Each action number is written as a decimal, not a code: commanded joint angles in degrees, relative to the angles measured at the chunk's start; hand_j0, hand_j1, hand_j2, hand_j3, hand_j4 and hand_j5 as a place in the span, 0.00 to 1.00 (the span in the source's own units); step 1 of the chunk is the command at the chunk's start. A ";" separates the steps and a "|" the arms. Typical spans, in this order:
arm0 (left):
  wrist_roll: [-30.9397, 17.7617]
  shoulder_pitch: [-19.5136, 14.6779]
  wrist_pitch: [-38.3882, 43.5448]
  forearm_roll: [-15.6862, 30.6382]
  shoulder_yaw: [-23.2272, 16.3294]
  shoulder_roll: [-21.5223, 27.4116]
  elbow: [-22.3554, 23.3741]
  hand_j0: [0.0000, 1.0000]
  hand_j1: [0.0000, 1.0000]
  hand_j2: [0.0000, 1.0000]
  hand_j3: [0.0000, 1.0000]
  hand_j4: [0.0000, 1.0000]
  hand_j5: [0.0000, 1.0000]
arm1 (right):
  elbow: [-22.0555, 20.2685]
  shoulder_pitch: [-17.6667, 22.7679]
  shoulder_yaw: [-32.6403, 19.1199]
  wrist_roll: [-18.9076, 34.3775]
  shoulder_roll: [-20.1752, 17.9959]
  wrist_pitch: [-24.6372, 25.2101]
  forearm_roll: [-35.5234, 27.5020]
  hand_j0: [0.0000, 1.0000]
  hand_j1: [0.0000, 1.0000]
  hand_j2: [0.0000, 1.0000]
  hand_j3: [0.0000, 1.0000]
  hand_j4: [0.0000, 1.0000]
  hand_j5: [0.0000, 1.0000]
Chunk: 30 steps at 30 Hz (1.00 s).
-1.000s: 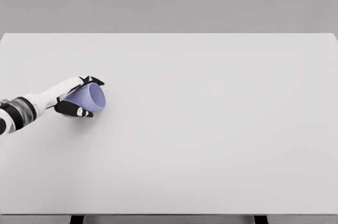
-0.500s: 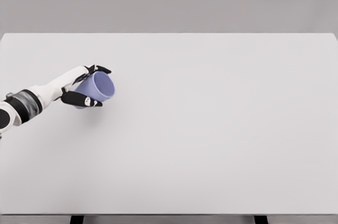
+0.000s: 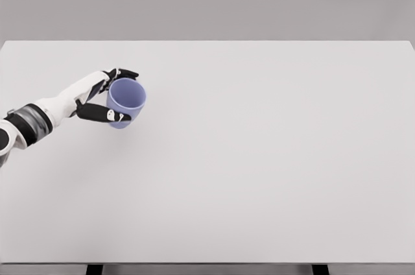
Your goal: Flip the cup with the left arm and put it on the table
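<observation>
Cup (image 3: pixel 126 102): pale blue, at about 10 o'clock on the table, its mouth tipped up toward the camera; the flip looks nearly done, the base not yet clearly set down
Contents: the inside shows empty
Left hand (image 3: pixel 107 96): dark fingers (image 3: pixel 104 113) wrapped round the cup's wall from the 9 o'clock side, thumb opposite; a side grip leaves the base free for setting down
Table (image 3: pixel 272 158): white
Right arm: out of sight

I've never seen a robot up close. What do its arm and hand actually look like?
Only the left arm shows. It is slim with smooth white shells, and near the elbow there is a darker grey and black banded joint. The robot hand has a white back and five thin black fingers with small pale marks. No cables are visible.
</observation>
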 commanded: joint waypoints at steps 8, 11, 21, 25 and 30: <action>0.18 2.20 -0.07 0.84 2.17 -0.60 -0.02 0.84 0.84 0.84 0.84 0.84 0.84 | -0.02 0.00 0.00 0.01 0.00 0.00 0.02 1.00 1.00 1.00 1.00 1.00 1.00; 0.27 2.29 -0.07 0.84 2.17 -0.60 -0.02 0.84 0.84 0.84 0.84 0.84 0.84 | -0.02 0.00 0.00 0.01 0.00 0.00 0.02 1.00 1.00 1.00 1.00 1.00 1.00; 0.44 3.17 -0.34 0.57 2.96 -0.07 -0.02 1.00 1.00 1.00 1.00 1.00 1.00 | -0.02 0.00 0.00 0.01 0.00 0.00 0.02 1.00 1.00 1.00 1.00 1.00 1.00; 0.44 3.17 -0.43 0.57 3.05 0.19 -0.02 1.00 1.00 1.00 1.00 1.00 1.00 | -0.02 0.00 0.00 0.01 0.00 0.00 0.02 1.00 1.00 1.00 1.00 1.00 1.00; 0.44 3.17 -0.60 0.40 3.40 0.28 -0.02 1.00 1.00 1.00 1.00 1.00 1.00 | -0.02 0.00 0.00 0.01 0.00 0.00 0.02 1.00 1.00 1.00 1.00 1.00 1.00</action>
